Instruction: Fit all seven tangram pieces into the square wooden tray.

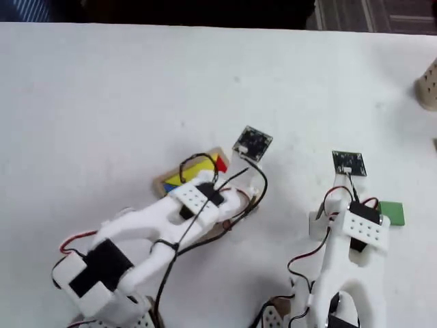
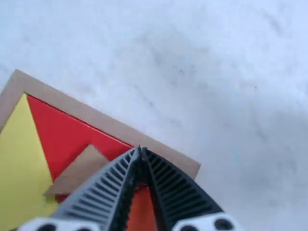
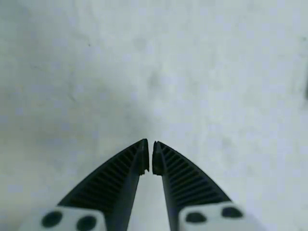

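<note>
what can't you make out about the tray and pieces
High view: left arm covers most of the tray; pieces cannot be counted.
High view: right arm hides part of the green piece; shape unclear.
Left wrist view: tray cut by the edge, partly behind the left gripper.

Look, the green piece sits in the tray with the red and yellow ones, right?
No. The green piece lies on the table beside the right arm, outside the tray, as the high view shows. The red piece and yellow piece are inside.
</note>
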You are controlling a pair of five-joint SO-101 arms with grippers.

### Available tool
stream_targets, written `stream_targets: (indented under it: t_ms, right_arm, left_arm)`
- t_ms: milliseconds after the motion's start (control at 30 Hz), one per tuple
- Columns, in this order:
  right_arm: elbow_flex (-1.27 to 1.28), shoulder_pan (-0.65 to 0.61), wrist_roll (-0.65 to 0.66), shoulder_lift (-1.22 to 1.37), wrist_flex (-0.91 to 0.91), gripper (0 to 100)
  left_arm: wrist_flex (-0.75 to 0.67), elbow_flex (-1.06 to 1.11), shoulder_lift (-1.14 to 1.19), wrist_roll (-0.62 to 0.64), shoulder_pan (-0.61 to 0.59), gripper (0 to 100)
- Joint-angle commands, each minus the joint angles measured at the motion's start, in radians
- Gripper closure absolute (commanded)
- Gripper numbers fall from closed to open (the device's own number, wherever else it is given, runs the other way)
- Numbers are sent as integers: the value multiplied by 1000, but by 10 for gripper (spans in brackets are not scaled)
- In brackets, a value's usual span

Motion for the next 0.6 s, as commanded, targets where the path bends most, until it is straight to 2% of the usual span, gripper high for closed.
stream_targets:
  t_ms: [0, 133, 333, 400, 567]
  right_arm:
    - [-8, -1, 11, -31, -12, 974]
    - [-8, -1, 11, -31, -12, 974]
    - [-8, -1, 11, -31, -12, 974]
    - [-8, -1, 11, -31, -12, 974]
    - [-8, -1, 11, -31, -12, 974]
  left_arm:
    - [-29, -77, -4, 9, -21, 977]
    - [-29, -80, -44, 12, -41, 977]
    - [-28, -72, -101, 14, -147, 977]
    - [14, -72, -114, 14, -171, 977]
    - [46, -74, -117, 9, -182, 977]
